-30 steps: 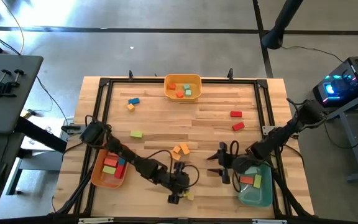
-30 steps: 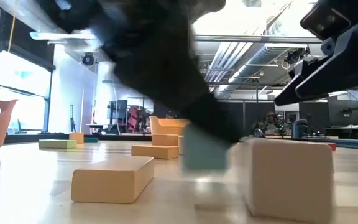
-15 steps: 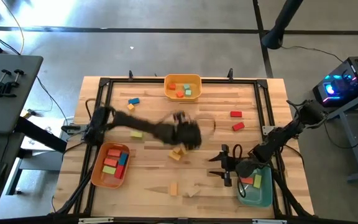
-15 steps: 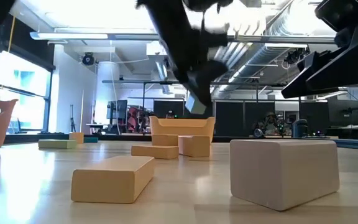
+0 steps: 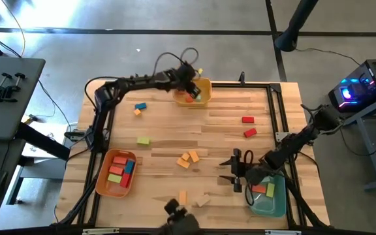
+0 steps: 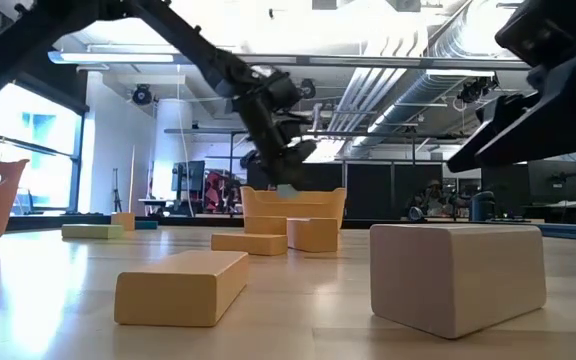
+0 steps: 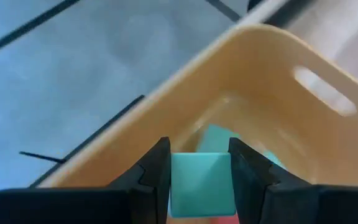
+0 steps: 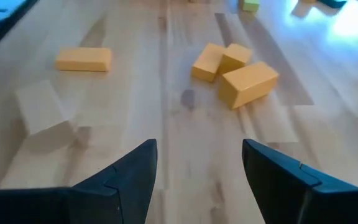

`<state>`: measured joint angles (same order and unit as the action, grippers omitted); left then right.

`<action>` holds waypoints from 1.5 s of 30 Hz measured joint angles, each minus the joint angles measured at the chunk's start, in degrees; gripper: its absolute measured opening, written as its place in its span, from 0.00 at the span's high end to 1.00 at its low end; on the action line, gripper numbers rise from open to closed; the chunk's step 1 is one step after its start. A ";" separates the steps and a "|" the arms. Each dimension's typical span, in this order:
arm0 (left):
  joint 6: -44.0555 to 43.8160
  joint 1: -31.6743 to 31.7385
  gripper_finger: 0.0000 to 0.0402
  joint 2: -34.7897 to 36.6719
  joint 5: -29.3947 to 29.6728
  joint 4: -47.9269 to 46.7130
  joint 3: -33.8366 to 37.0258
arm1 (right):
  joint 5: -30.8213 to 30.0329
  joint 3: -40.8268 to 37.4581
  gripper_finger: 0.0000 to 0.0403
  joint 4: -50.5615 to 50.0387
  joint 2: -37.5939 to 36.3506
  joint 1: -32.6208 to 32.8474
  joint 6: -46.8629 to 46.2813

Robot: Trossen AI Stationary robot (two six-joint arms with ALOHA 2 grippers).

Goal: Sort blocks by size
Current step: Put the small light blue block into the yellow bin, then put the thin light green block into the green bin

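Left gripper is clamped on 1 small teal cube, hanging right over the yellow bin at the table's far edge, so the drop is straight down with no sideways reach needed. Right gripper waits with its 2 fingers spread and empty beside the teal bin, nearer the orange blocks mid-table.
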<state>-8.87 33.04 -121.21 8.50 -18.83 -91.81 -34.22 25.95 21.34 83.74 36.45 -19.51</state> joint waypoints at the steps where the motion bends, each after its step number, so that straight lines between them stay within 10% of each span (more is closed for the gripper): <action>1: 0.03 0.91 0.75 -0.31 -1.63 0.88 0.00 | -0.16 0.01 0.43 -0.27 0.00 -0.48 0.53; 10: 12.61 2.81 0.54 -0.60 -5.37 -3.56 0.04 | -2.79 -0.98 0.43 -2.44 0.00 -9.01 7.78; 19: 25.18 4.31 0.44 11.89 5.10 -13.06 1.07 | -2.81 -3.65 0.43 -0.10 0.00 -23.18 9.00; 31: 24.11 -8.42 0.43 17.04 -7.99 -26.30 1.79 | -2.70 -4.28 0.43 2.52 0.00 -34.10 12.58; 45: 5.81 -24.61 0.43 41.99 1.97 2.37 45.94 | -2.18 -4.28 0.43 9.93 0.00 -32.16 16.56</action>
<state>-3.06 8.43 -79.22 10.47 -16.47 -45.87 -36.40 21.67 31.26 83.74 4.29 -2.96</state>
